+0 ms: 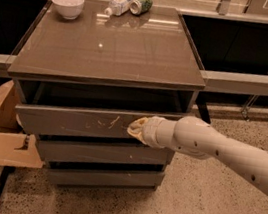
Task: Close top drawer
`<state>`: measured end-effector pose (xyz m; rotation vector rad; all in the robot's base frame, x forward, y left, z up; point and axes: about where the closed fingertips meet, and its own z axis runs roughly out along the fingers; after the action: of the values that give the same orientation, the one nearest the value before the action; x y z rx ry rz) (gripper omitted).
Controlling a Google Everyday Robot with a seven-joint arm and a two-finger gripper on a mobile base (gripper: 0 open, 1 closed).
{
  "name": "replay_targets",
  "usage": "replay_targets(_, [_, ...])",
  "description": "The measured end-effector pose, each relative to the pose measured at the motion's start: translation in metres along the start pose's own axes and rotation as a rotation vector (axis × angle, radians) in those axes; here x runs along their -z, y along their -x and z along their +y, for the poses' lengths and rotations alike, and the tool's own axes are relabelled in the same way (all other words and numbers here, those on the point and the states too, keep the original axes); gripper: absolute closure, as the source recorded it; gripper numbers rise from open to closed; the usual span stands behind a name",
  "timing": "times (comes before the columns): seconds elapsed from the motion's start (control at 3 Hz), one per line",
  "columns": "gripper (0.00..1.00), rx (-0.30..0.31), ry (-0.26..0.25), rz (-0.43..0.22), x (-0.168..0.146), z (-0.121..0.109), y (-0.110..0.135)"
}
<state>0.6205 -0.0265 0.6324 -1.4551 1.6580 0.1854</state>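
Holds the gripper (136, 128) against the scratched front of the part-open top drawer (71, 122), right of centre; its fingers are shut.

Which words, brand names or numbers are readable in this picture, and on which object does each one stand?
None can be read.
The bottle on the cabinet top: label too blurred to read.
The green can beside it: print too blurred to read.
The top drawer: its white marks are scratches, not letters.
The gripper, at the top drawer's front: no marking visible.
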Motion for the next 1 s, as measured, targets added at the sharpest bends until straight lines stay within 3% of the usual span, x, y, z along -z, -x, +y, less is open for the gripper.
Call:
replay_targets(0.33, [1.00,0.039,-0.036,-0.021,-0.0194,-0.0255,0.0090])
replay_targets(0.67, [1.00,0.039,-0.036,-0.022,-0.0187,-0.0242,0.0094])
replay_targets(1.0, [1.00,0.003,0.015,-0.035,-0.0140,-0.0166,0.0105])
